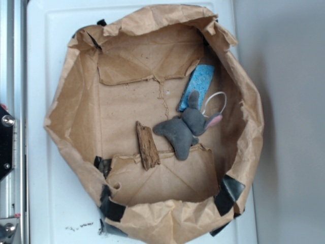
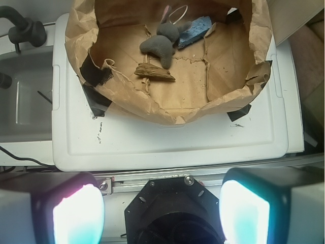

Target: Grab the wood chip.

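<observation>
The wood chip (image 1: pixel 147 146) is a rough brown elongated piece lying flat on the floor of an open paper bag (image 1: pixel 76 101), just left of a grey plush toy (image 1: pixel 185 128). In the wrist view the wood chip (image 2: pixel 155 72) lies far ahead, below the grey plush toy (image 2: pixel 160 44). My gripper (image 2: pixel 161 212) is open, its two pale fingers (image 2: pixel 78 216) wide apart at the bottom of the wrist view, well back from the bag and over the robot's black base. Nothing is between the fingers. The gripper does not show in the exterior view.
A blue sponge (image 1: pixel 198 87) and a white loop (image 1: pixel 216 101) lie beside the toy inside the bag. The bag's crumpled walls (image 2: pixel 167 114) stand up all round, taped with black tape (image 1: pixel 231 193) to a white lid (image 2: pixel 167 142). A metal rail (image 2: pixel 203 175) runs between base and lid.
</observation>
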You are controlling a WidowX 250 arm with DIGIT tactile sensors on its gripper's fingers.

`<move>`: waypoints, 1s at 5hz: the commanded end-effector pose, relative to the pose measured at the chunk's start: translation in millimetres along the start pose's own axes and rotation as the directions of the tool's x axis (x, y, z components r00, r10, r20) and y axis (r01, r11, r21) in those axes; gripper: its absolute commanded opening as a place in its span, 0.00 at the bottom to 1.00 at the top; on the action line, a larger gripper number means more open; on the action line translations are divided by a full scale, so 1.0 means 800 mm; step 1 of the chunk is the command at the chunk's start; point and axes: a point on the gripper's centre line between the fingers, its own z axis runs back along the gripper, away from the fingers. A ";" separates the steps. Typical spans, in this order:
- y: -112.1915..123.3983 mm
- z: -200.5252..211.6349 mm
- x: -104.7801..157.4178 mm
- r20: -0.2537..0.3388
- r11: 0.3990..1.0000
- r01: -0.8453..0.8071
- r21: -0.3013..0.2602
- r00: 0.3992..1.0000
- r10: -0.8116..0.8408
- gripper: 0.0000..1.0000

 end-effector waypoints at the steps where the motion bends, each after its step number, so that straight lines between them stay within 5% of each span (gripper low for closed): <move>1: 0.000 0.000 0.000 0.000 1.000 0.000 0.000 1.000 0.000 1.00; 4: -0.046 -0.006 0.095 0.101 0.999 0.047 -0.016 0.994 -0.046 1.00; 5: -0.044 -0.027 0.131 0.074 0.984 0.165 -0.067 0.984 -0.160 1.00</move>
